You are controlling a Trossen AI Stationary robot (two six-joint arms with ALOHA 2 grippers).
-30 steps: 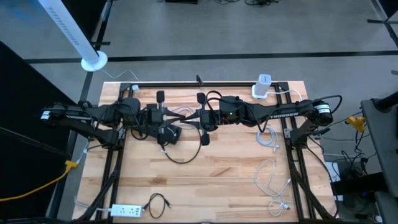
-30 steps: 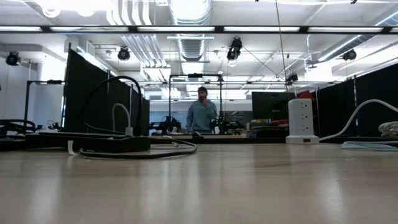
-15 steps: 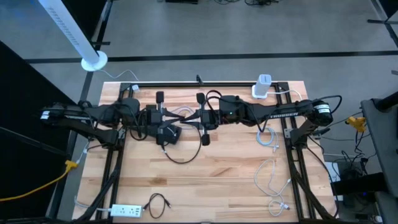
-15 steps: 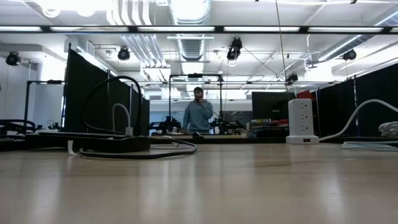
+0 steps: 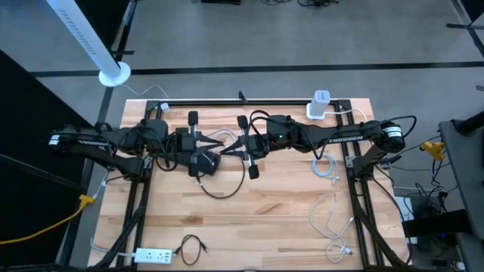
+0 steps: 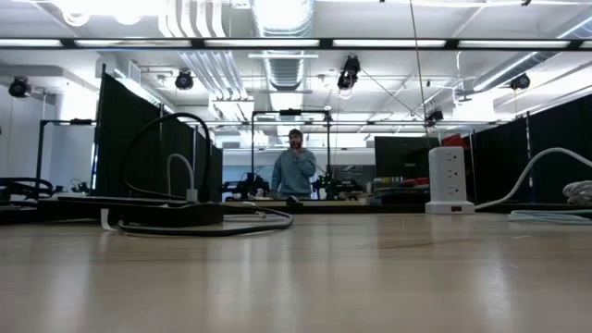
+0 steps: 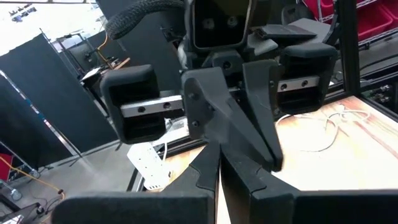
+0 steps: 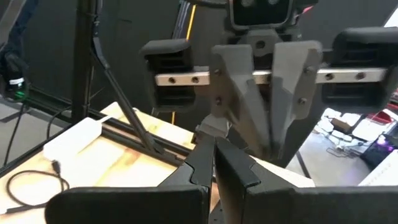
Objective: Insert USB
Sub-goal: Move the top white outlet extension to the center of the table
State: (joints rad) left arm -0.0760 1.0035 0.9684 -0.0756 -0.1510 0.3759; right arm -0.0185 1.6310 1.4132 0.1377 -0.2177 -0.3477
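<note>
Both arms meet over the far middle of the table, fingers pointing at each other. My left gripper (image 5: 218, 153) (image 7: 219, 163) is shut and empty. My right gripper (image 5: 233, 149) (image 8: 214, 152) is shut and empty too. A black USB cable (image 5: 190, 248) (image 8: 37, 177) lies coiled on the table near its near left corner, beside a flat white power strip (image 5: 155, 255) (image 8: 71, 140). A white tower power strip (image 5: 319, 106) (image 6: 447, 180) (image 7: 149, 163) stands at the far right edge.
White cables (image 5: 325, 166) lie loose along the right side of the table, with more (image 5: 333, 223) toward the near right corner. A black cable (image 5: 219, 189) loops on the table near the left gripper. A person (image 6: 294, 171) stands far behind the table.
</note>
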